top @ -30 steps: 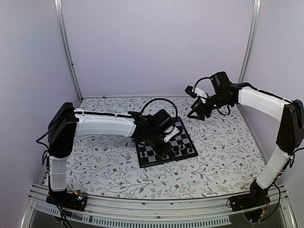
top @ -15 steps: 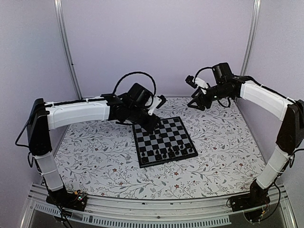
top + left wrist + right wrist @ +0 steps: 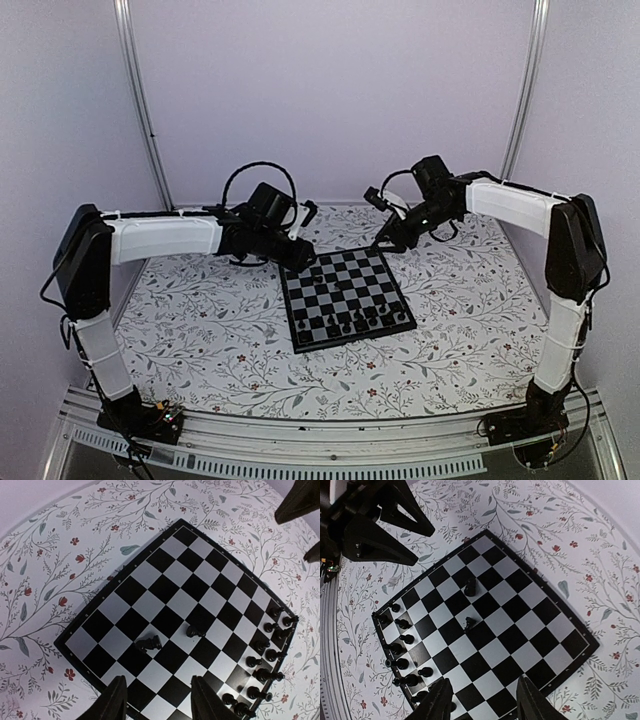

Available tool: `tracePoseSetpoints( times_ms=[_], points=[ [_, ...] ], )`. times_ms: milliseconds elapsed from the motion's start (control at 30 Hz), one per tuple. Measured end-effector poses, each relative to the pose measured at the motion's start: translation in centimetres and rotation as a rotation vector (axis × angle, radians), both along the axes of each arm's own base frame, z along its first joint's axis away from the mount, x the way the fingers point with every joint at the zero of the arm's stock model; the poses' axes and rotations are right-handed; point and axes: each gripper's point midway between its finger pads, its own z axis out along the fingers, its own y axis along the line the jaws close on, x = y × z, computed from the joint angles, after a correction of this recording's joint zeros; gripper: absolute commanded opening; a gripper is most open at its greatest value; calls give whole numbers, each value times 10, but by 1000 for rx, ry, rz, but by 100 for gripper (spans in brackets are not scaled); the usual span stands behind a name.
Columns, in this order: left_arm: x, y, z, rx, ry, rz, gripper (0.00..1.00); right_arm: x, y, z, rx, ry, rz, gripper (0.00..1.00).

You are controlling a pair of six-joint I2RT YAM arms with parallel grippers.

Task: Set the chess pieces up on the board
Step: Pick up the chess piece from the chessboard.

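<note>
Jaws apart, 2 pieces (image 3: 150, 643) at board (image 3: 170, 572) centre

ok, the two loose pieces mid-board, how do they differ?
Size: the larger loose piece has a broad, chunky outline, while the smaller loose piece is slim.
Place: the larger loose piece sits farther from the lined-up pieces at the edge of the board; the smaller loose piece is closer to them.
Shared: both are black, both sit alone outside the rows. Both look tipped over.
</note>
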Motion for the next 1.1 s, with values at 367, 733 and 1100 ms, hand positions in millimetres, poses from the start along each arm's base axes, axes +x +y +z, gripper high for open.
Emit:
tracePoseSetpoints(
  times_ms=[367, 733, 1100],
  points=[
    [-14, 34, -46, -45, 98, 106, 46, -21, 69, -53, -78, 78, 116, 44],
    [-15, 65, -2, -170, 25, 200, 48, -3, 114, -85, -130, 29, 160, 52],
    [-21, 74, 0, -186, 19, 216, 48, 0, 128, -114, -173, 39, 163, 51]
  ],
)
